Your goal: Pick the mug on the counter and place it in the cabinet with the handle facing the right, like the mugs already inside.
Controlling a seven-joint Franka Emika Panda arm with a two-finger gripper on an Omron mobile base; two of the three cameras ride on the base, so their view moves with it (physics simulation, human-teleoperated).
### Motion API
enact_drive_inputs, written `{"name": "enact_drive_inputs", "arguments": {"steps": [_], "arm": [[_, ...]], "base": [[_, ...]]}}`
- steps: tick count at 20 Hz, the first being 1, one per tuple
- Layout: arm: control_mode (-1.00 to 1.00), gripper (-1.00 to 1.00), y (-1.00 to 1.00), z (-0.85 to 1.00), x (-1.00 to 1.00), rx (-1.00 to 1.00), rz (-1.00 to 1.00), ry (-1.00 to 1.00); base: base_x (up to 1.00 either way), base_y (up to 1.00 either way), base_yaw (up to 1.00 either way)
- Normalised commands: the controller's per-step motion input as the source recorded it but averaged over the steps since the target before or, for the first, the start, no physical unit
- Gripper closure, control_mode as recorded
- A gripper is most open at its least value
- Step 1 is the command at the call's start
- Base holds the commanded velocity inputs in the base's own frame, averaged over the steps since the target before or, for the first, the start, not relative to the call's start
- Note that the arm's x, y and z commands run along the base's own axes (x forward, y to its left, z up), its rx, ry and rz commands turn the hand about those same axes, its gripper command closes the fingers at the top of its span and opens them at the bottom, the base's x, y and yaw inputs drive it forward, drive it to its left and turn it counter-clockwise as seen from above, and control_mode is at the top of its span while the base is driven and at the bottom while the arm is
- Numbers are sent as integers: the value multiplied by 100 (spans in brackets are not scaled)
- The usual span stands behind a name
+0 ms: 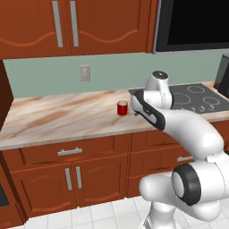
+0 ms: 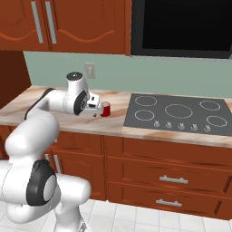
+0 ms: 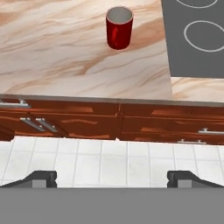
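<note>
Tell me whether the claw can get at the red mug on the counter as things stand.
Probably yes. The claw is open, and the mug stands upright on bare counter, with nothing beside it or between it and the claw.

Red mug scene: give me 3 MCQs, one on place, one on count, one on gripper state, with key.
1. Where does the mug stand?
A. on the counter, left of the cooktop
B. on the cooktop
C. on the floor

2. How many mugs are on the counter?
A. one
B. two
C. three

3. The gripper is:
A. shut on the mug
B. open, holding nothing
C. shut, empty

Key: 1 A, it sits on marbled stone beside the cooktop; 2 A, one red mug; 3 B, fingertips stand wide apart, mug well ahead.
</note>
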Motion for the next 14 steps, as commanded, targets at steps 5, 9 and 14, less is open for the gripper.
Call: {"name": "enact_drive_inputs", "arguments": {"steps": [5,9,14], "arm": [[-100,-100,0,-4,16,0,-5,0],[-100,-100,0,-7,21,0,-6,0],[-100,-100,0,-6,22,0,-6,0]], "base": [[0,0,0],[0,0,0],[0,0,0]]}}
